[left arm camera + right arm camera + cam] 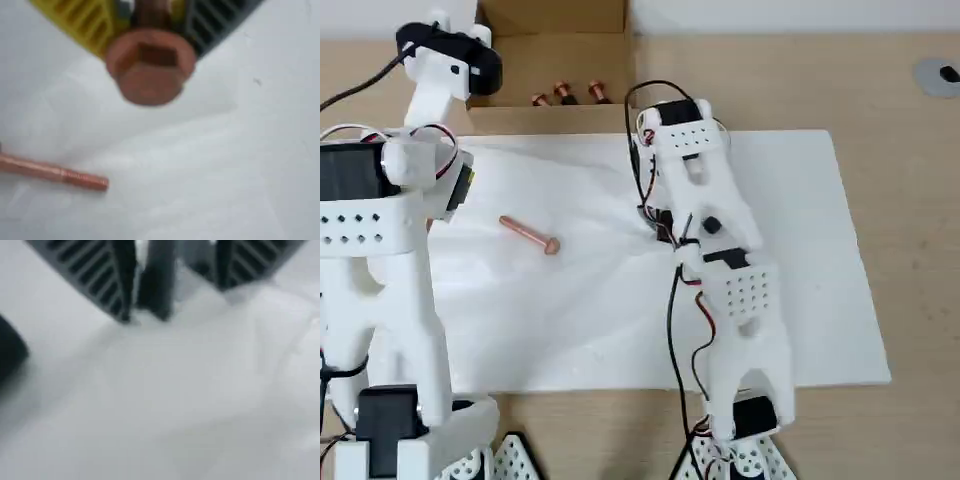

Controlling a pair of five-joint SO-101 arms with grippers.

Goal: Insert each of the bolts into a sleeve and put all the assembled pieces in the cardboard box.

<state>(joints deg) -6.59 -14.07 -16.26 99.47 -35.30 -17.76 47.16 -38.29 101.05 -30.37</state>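
- The wooden worktop [920,200] carries a white foam sheet [800,300] that covers most of its middle.
- The left arm [380,260] stands tall at the sheet's left edge. The right arm [740,300] stretches over the sheet's middle towards the far side.
- The cardboard box [555,40] sits open at the far edge, touching the sheet.
- The left end effector [150,15], one yellow finger [80,20] and one dark, is clamped on a copper bolt [150,65], hex head outward, above the sheet.
- The right end effector [175,300] hangs low over the sheet with a dark upright piece [155,280] at it. I cannot tell whether it grips it.
- A loose bolt [528,233] lies flat on the sheet, between the arms.
- Three copper pieces [565,93] lie side by side in the box, along its near wall.
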